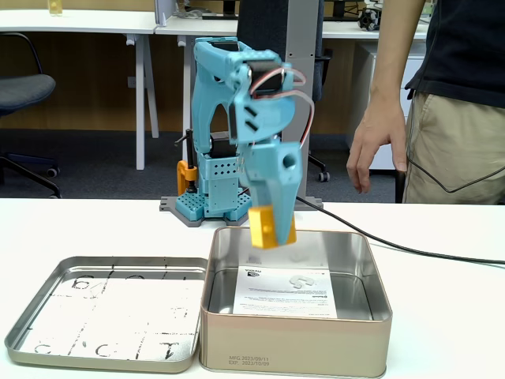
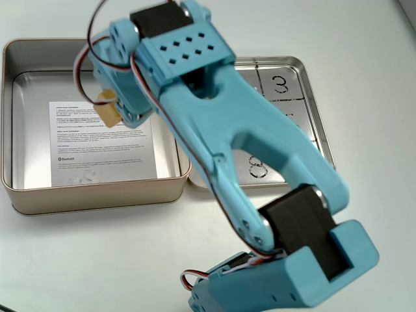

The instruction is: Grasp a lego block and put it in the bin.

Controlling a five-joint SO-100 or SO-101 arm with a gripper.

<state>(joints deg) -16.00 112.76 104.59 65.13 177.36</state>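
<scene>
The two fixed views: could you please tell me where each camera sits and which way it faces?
A fixed view: low at the table's front edge, facing the arm's base; the gripper holds the lego block over the bin; a person's hand behind.
A fixed view: above, looking down over the arm's back at the bin.
Shared: bin, lid, block.

Shallow tin lid (image 1: 102, 316) with black markings on white tabletop (image 1: 450, 316); black cable (image 1: 410, 250); person (image 1: 442, 103) standing behind.
</scene>
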